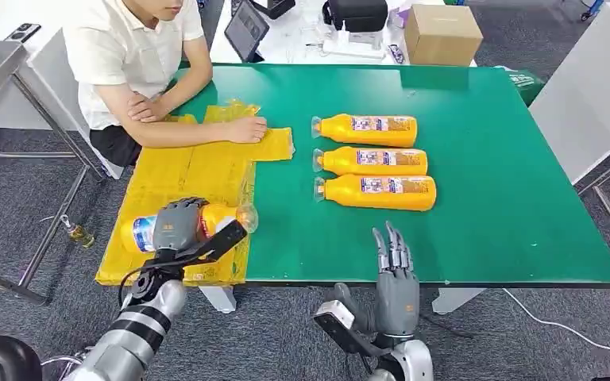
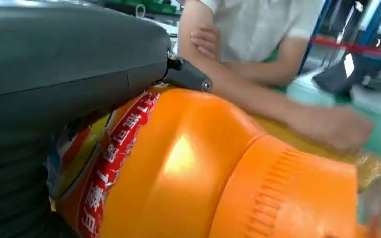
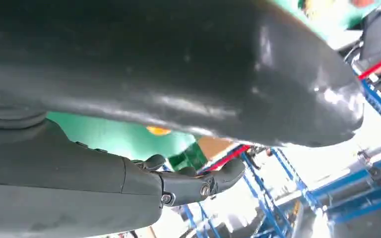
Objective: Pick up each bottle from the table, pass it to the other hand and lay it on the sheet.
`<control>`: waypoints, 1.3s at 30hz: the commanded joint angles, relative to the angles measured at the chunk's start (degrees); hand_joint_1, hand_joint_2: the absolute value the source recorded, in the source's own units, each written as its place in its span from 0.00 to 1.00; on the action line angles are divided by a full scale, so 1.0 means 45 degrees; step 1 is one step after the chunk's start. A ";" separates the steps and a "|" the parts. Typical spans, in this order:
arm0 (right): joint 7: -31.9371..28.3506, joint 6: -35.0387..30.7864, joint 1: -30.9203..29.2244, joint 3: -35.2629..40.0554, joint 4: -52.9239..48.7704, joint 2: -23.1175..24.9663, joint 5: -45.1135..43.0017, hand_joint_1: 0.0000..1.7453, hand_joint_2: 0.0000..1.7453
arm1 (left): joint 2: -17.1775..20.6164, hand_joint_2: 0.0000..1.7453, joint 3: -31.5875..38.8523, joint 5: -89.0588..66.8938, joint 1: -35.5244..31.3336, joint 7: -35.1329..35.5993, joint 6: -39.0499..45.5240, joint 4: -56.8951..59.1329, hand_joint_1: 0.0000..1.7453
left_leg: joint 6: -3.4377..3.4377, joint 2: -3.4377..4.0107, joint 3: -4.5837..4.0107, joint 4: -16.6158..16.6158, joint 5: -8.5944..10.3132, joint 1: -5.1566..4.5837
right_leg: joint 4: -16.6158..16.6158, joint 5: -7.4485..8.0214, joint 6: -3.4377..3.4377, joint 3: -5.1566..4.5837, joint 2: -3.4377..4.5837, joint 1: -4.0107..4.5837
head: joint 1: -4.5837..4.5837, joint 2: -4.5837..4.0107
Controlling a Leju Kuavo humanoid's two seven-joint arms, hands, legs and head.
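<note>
My left hand (image 1: 176,228) grips an orange bottle (image 1: 218,219) lying on its side over the near end of the yellow sheet (image 1: 183,171); its clear cap points right. In the left wrist view the same bottle (image 2: 188,163) sits close under the hand (image 2: 64,64). Three more orange bottles lie side by side on the green table (image 1: 492,190): far (image 1: 369,129), middle (image 1: 375,161), near (image 1: 380,192). My right hand (image 1: 395,274) stands at the table's near edge, below the near bottle, fingers straight and apart, holding nothing.
A person sits at the table's far left, one hand (image 1: 248,128) resting on the sheet's far end. A cardboard box (image 1: 442,33) and a tablet (image 1: 246,29) stand beyond the table's far edge. White furniture (image 1: 596,79) flanks the right side.
</note>
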 commanded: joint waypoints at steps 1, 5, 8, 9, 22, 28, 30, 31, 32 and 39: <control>0.0028 0.0043 -0.0831 0.0992 0.2210 -0.0862 -0.0627 0.00 0.00 | -0.0298 1.00 -0.0120 0.1508 -0.2002 -0.0545 -0.1934 0.3377 0.00 | 0.0016 -0.0005 0.0063 -0.0018 -0.0008 0.0010 | -0.0027 -0.0008 -0.0031 0.0073 -0.0022 0.0020 | 0.0005 0.0000; -0.0118 0.0043 -0.0840 0.0812 0.2337 -0.0768 -0.0538 0.00 0.00 | -0.0415 1.00 0.0046 0.2210 -0.2084 -0.0953 -0.2635 0.3441 0.00 | 0.0028 -0.0002 0.0092 -0.0018 -0.0015 0.0009 | -0.0032 -0.0013 -0.0039 0.0103 -0.0026 0.0022 | 0.0005 0.0000; -0.0118 0.0043 -0.0840 0.0812 0.2337 -0.0768 -0.0538 0.00 0.00 | -0.0415 1.00 0.0046 0.2210 -0.2084 -0.0953 -0.2635 0.3441 0.00 | 0.0022 0.0014 0.0060 -0.0011 -0.0009 0.0007 | -0.0023 -0.0005 -0.0020 0.0072 0.0002 0.0014 | 0.0010 0.0000; -0.0118 0.0043 -0.0840 0.0812 0.2337 -0.0768 -0.0538 0.00 0.00 | -0.0415 1.00 0.0046 0.2210 -0.2084 -0.0953 -0.2635 0.3441 0.00 | 0.0018 0.0023 0.0042 -0.0008 -0.0006 0.0004 | -0.0016 0.0001 -0.0018 0.0046 0.0012 0.0010 | -0.0005 0.0000; -0.0968 0.0043 -0.1316 0.0294 0.3744 -0.0544 -0.0919 0.00 0.00 | -0.0469 1.00 -0.1906 0.2772 -0.2465 -0.2171 -0.4238 0.3358 0.00 | 0.0024 -0.0003 0.0051 -0.0003 -0.0008 0.0004 | -0.0012 -0.0012 -0.0027 0.0059 -0.0022 0.0013 | 0.0005 0.0000; -0.1173 0.0043 -0.1301 -0.0193 0.3898 -0.0396 -0.0793 0.00 0.00 | -0.0409 1.00 -0.2372 0.2988 -0.2033 -0.2549 -0.3091 0.2833 0.00 | 0.0022 0.0014 0.0079 -0.0016 -0.0017 0.0002 | -0.0018 -0.0017 -0.0036 0.0083 -0.0006 0.0013 | 0.0005 0.0000; -0.1173 0.0043 -0.1301 -0.0193 0.3898 -0.0396 -0.0793 0.00 0.00 | -0.0409 1.00 -0.2372 0.2988 -0.2033 -0.2549 -0.3091 0.2833 0.00 | 0.0015 0.0011 0.0041 -0.0009 -0.0008 0.0002 | -0.0012 -0.0007 -0.0021 0.0047 -0.0001 0.0008 | 0.0005 0.0000; -0.1173 0.0043 -0.1301 -0.0193 0.3898 -0.0396 -0.0793 0.00 0.00 | -0.0409 1.00 -0.2372 0.2988 -0.2033 -0.2549 -0.3091 0.2833 0.00 | 0.0020 0.0020 0.0066 -0.0010 -0.0019 0.0006 | -0.0016 -0.0015 -0.0032 0.0069 0.0002 0.0016 | 0.0005 0.0000; -0.1173 0.0043 -0.1301 -0.0193 0.3898 -0.0396 -0.0793 0.00 0.00 | -0.0409 1.00 -0.2372 0.2988 -0.2033 -0.2549 -0.3091 0.2833 0.00 | 0.0016 0.0014 0.0047 -0.0008 -0.0011 0.0002 | -0.0011 -0.0010 -0.0024 0.0050 0.0001 0.0010 | 0.0000 0.0000; -0.1551 0.0043 -0.0961 -0.0922 0.3601 0.0008 -0.0611 0.00 0.00 | -0.1477 1.00 -0.1954 0.8043 0.1579 -0.5384 -0.0671 -0.4058 0.00 | 0.0023 0.0011 0.0042 -0.0008 -0.0015 -0.0006 | -0.0011 -0.0015 -0.0020 0.0047 -0.0004 0.0002 | 0.0000 0.0000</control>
